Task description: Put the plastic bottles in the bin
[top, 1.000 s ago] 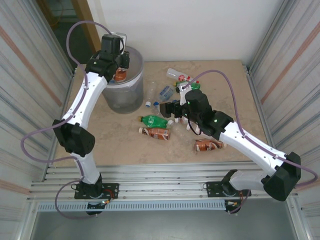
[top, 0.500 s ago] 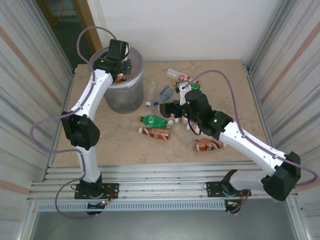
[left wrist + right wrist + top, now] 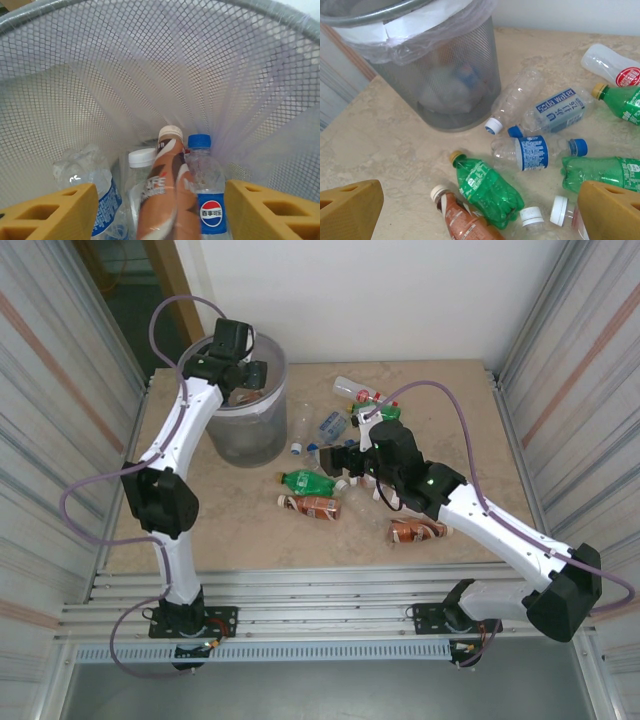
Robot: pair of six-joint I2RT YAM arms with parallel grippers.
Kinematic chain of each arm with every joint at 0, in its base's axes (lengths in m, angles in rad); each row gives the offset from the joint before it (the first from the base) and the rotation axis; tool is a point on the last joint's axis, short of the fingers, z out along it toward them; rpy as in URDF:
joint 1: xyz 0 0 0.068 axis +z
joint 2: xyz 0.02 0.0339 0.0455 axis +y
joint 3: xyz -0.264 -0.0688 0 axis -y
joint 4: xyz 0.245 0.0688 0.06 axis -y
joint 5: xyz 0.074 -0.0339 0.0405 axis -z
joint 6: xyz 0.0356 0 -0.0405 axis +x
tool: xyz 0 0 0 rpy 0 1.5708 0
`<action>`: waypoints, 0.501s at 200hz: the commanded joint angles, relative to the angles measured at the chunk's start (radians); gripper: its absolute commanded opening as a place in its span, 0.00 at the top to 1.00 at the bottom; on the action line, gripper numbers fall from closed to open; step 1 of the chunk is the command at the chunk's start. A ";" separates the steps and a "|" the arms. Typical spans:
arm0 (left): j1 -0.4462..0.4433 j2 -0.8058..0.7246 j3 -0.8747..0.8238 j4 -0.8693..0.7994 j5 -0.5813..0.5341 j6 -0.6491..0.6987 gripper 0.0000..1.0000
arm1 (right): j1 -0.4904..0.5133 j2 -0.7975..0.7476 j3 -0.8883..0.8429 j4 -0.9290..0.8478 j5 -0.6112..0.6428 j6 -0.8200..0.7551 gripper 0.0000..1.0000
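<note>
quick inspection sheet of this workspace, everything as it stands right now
surface: beige stone-look table
job's things: bin at far left, holds brown bottle, blue-capped bottle and more; others lie on the table, e.g. green bottle
clutter: nothing seen
grippers: left gripper over bin, jaws open; right gripper above the lying bottles, jaws open, empty
cables: purple cable loops off each arm
surroundings: striped curtain-like side walls, white back wall

Bottles (image 3: pixel 305 480) crowd the middle; the bin (image 3: pixel 245 438) blocks the far left. Bare tabletop (image 3: pixel 230 532) lies open along the near-left edge.
</note>
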 commanded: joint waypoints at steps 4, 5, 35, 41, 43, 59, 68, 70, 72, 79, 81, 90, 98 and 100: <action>-0.001 -0.087 -0.014 0.007 0.047 -0.021 0.31 | -0.004 -0.002 0.006 -0.028 0.022 0.015 0.02; -0.001 -0.089 -0.016 0.010 0.048 -0.021 0.31 | -0.004 -0.001 0.006 -0.030 0.022 0.015 0.02; -0.015 -0.160 -0.084 0.052 0.060 -0.025 0.29 | -0.005 0.038 0.034 -0.064 0.002 0.009 0.02; -0.020 -0.176 -0.097 0.059 0.060 -0.025 0.28 | -0.005 0.048 0.042 -0.071 -0.003 0.007 0.02; -0.021 -0.181 -0.102 0.063 0.060 -0.026 0.28 | -0.004 0.050 0.045 -0.075 -0.004 0.007 0.02; -0.034 -0.229 -0.140 0.082 0.060 -0.023 0.26 | -0.004 0.077 0.062 -0.095 -0.018 0.007 0.02; -0.044 -0.258 -0.169 0.098 0.062 -0.022 0.25 | -0.004 0.092 0.071 -0.109 -0.027 0.005 0.02; -0.046 -0.264 -0.176 0.102 0.061 -0.022 0.25 | -0.003 0.097 0.073 -0.111 -0.030 0.004 0.02; -0.050 -0.271 -0.183 0.105 0.062 -0.023 0.24 | -0.004 0.098 0.076 -0.115 -0.032 0.004 0.02; -0.058 -0.295 -0.210 0.123 0.064 -0.024 0.23 | -0.002 0.111 0.084 -0.129 -0.038 0.002 0.02; -0.060 -0.303 -0.218 0.128 0.065 -0.024 0.23 | -0.003 0.115 0.086 -0.132 -0.041 0.001 0.02; -0.071 -0.334 -0.253 0.146 0.074 -0.027 0.21 | -0.004 0.133 0.098 -0.159 -0.051 -0.003 0.02; -0.080 -0.364 -0.286 0.162 0.083 -0.032 0.19 | -0.004 0.153 0.110 -0.184 -0.066 -0.007 0.02; -0.083 -0.372 -0.295 0.167 0.086 -0.033 0.19 | -0.004 0.157 0.114 -0.193 -0.071 -0.009 0.02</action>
